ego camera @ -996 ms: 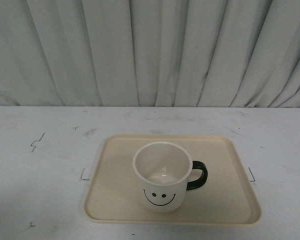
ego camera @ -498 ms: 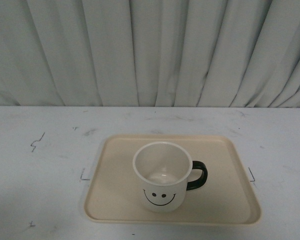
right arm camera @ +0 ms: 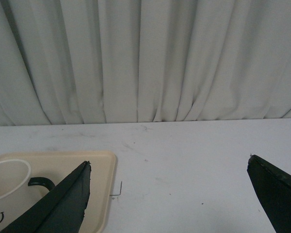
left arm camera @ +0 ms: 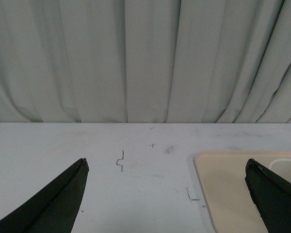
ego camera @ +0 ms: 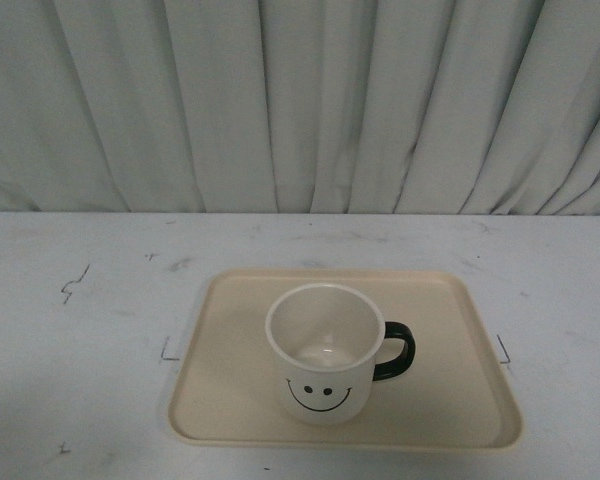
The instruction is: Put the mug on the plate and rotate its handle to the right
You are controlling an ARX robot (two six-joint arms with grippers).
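The cream-white mug [ego camera: 323,355] stands upright on the beige plate [ego camera: 230,400] in the front view, smiley face toward the camera. Its black handle [ego camera: 397,351] points to the right. Neither arm shows in the front view. My left gripper [left arm camera: 166,167] is open and empty above the table, left of the plate [left arm camera: 223,184]; a sliver of the mug's rim [left arm camera: 287,166] shows by its finger. My right gripper [right arm camera: 168,167] is open and empty, right of the plate [right arm camera: 99,194], with the mug [right arm camera: 7,187] and handle [right arm camera: 41,182] beside its finger.
The white table [ego camera: 70,380] carries small black corner marks [ego camera: 168,352] by the plate's left and right edges and a scribble [ego camera: 75,283] at the left. A pale pleated curtain [ego camera: 300,100] hangs behind the table's far edge.
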